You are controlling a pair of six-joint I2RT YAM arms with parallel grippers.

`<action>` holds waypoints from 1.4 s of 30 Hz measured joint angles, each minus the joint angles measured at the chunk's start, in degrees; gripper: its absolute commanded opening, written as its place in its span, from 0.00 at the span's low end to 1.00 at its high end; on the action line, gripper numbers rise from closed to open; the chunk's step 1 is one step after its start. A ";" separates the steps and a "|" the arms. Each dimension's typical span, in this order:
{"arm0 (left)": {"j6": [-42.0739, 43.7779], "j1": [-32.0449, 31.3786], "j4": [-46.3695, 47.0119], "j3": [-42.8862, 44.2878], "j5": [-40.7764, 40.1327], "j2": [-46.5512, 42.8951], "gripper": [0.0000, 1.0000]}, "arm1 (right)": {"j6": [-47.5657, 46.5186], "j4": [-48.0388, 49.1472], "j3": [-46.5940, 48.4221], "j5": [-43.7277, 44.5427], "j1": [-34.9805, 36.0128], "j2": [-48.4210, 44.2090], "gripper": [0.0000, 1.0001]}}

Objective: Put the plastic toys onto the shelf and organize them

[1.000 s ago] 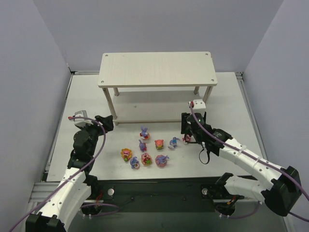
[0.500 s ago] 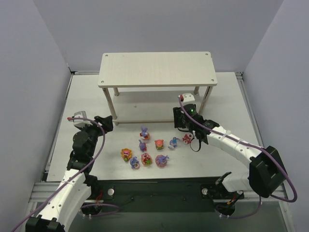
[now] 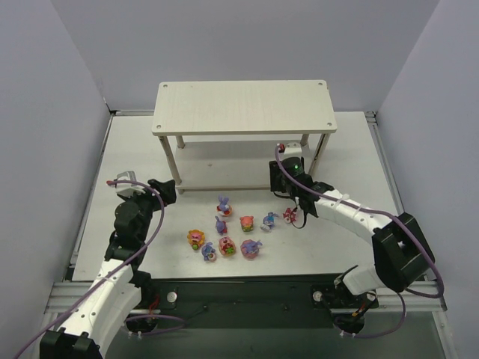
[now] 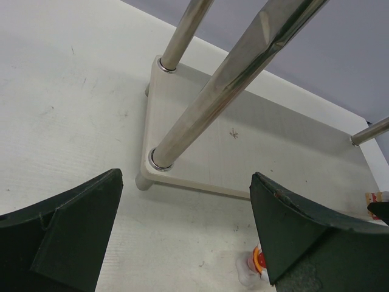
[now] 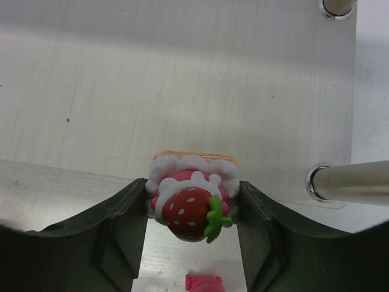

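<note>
holding a strawberry toy (image 5: 188,213) pinched in the right gripper (image 5: 191,207) at the low board of the shelf (image 3: 243,107). next needing pushing in, lowering, letting go. leaving the left gripper (image 4: 185,182) wide open.

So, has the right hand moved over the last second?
Yes. The right hand shifted left and up the view, away from the front right leg of the pale wooden two-tier shelf, over its lower tier.

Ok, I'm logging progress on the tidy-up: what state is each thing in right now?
left gripper: open, empty.
right gripper: shut on the strawberry toy.
strawberry toy: held at the lower tier's front edge, not yet released.
shelf: upright, top tier bare.
other toys: nine, loose on the table in front of the shelf.
</note>
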 measured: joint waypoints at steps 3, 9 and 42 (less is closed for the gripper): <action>0.02 0.00 0.00 0.00 0.00 0.11 0.96 | -0.26 1.33 0.00 0.39 -0.50 1.75 0.20; 0.09 0.00 0.00 0.00 -0.02 0.11 0.96 | -0.44 3.80 0.00 1.11 -0.59 4.04 0.22; 0.13 0.00 -0.90 0.00 -0.66 0.13 0.96 | 2.29 1.22 2.99 5.22 -3.61 8.59 0.52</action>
